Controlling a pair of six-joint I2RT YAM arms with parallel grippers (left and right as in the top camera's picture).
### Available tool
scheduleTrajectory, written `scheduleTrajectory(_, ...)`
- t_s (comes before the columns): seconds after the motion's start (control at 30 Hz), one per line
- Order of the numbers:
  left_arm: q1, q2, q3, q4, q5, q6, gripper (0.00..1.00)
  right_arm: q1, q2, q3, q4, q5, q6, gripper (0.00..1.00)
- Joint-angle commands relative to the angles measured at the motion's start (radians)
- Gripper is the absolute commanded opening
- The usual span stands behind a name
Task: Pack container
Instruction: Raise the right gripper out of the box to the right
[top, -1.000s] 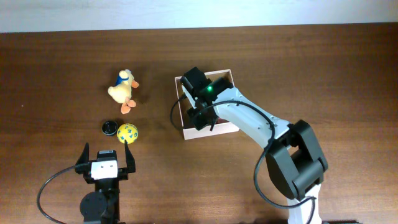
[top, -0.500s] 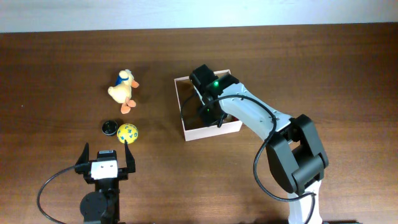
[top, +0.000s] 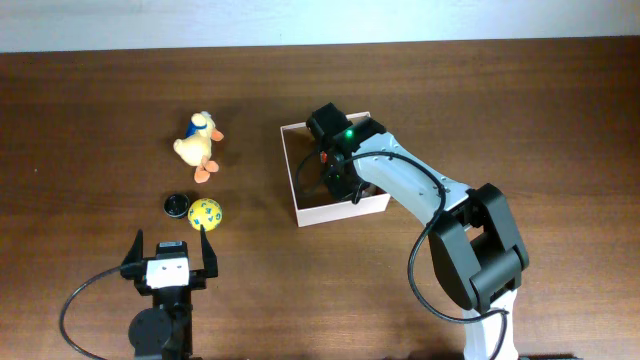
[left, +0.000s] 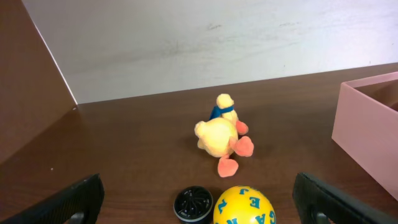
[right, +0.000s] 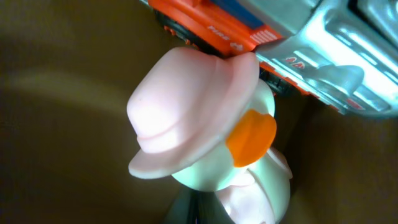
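Note:
The container (top: 341, 210), a shallow white-walled box with a tan inside, sits at the table's middle; its wall also shows in the left wrist view (left: 367, 121). My right gripper (top: 337, 168) is down inside it. The right wrist view shows it close on a pale toy duck (right: 205, 130) with a pink hat and orange beak, held against an orange and silver toy vehicle (right: 292, 43); the fingers are mostly hidden. My left gripper (top: 170, 262) is open and empty near the front edge, just in front of a yellow lettered ball (left: 244, 206).
A plush yellow duck (top: 198, 143) lies left of the container, also in the left wrist view (left: 219, 134). A small black round cap (top: 177, 205) sits beside the yellow ball (top: 205, 213) and shows in the left wrist view (left: 193, 203).
My right gripper has moved to the right inside the container and lowered. The left arm and the toys on the left have not moved.

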Motion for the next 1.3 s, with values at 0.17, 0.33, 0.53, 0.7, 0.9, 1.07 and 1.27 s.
scheduleTrajectory(0.17,-0.004,-0.006,-0.008,0.003,0.01,0.016,0.99,-0.006,-0.047,0.042,-0.037,0.034,0.007,0.04)
scheduleTrajectory(0.33,-0.004,-0.006,-0.008,0.003,0.01,0.016,0.99,-0.006,-0.114,0.076,-0.045,0.008,0.003,0.05)
scheduleTrajectory(0.53,-0.004,-0.006,-0.008,0.003,0.01,0.016,0.99,-0.006,-0.188,0.077,-0.044,-0.061,0.003,0.12)
scheduleTrajectory(0.7,-0.004,-0.006,-0.008,0.003,0.01,0.016,0.99,-0.03,-0.256,0.077,-0.036,-0.052,0.008,0.14)
scheduleTrajectory(0.9,-0.004,-0.006,-0.008,0.003,0.01,0.016,0.99,-0.143,-0.315,0.077,-0.068,-0.046,0.06,0.17)
scheduleTrajectory(1.07,-0.004,-0.006,-0.008,0.003,0.01,0.016,0.99,-0.245,-0.312,0.07,-0.126,-0.047,0.06,0.04)
scheduleTrajectory(1.27,-0.004,-0.006,-0.008,0.003,0.01,0.016,0.99,-0.3,-0.312,0.042,-0.131,-0.046,0.057,0.04)
